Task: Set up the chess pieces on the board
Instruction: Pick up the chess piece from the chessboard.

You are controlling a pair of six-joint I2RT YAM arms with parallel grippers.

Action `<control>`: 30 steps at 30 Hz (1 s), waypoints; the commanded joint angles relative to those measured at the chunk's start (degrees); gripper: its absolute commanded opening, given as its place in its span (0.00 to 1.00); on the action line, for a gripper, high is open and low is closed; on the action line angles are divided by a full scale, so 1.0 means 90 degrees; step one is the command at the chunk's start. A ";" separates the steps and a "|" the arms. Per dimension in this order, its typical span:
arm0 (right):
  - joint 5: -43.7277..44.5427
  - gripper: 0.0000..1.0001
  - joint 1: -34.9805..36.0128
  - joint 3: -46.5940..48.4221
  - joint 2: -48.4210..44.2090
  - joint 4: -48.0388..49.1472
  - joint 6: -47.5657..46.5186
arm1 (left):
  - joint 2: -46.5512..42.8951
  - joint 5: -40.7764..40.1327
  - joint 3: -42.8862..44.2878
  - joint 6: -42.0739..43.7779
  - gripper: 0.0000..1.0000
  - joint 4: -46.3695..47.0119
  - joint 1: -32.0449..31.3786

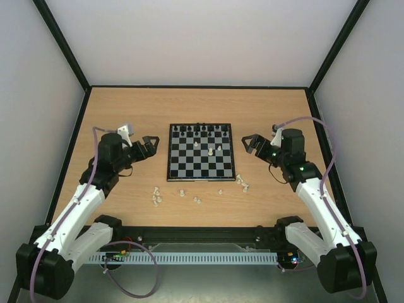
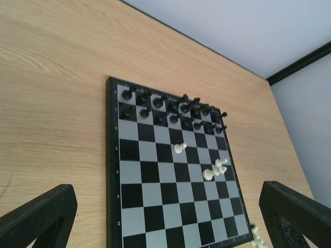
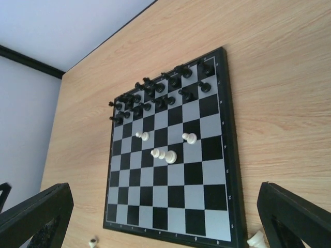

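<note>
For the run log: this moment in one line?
left gripper: open, left of board | right gripper: open, right of it | black pieces: far two rows | white pieces: few mid-board, rest loose on table

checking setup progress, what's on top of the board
The board holds two far rows of black pieces and a few cream-white chess pieces near its middle; near rows bare. Anything under it is hidden.

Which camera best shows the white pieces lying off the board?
The top view: all the loose white pieces lie scattered on the table by the board's near edge. Each wrist view catches only one or two at its bottom edge.
</note>
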 commanded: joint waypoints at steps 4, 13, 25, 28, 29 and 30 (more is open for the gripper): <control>-0.1136 0.99 0.0068 -0.0816 -0.0776 0.0976 0.0020 | 0.0299 -0.0303 -0.0011 0.0070 0.99 0.0195 -0.0455; -0.1314 0.99 0.0072 -0.0314 0.0140 0.0335 -0.0115 | 0.0682 -0.0607 -0.0071 -0.0001 0.99 0.0578 -0.0854; -0.0404 1.00 0.0538 0.0239 0.0533 -0.0611 -0.0963 | 0.0363 -0.0338 -0.0501 -0.0181 1.00 0.0157 -0.1075; 0.0052 0.94 0.0740 0.0588 0.0648 -0.0838 -0.1036 | -0.0033 -0.0440 -0.0709 -0.0346 0.99 0.0004 -0.1244; 0.0239 0.90 0.0848 0.0679 0.0712 -0.0889 -0.1069 | -0.0227 -0.0466 -0.0803 -0.0416 0.99 -0.0021 -0.1267; 0.0462 0.87 0.0954 0.0758 0.0787 -0.0929 -0.1097 | -0.0392 -0.0468 -0.0883 -0.0468 0.99 -0.0030 -0.1278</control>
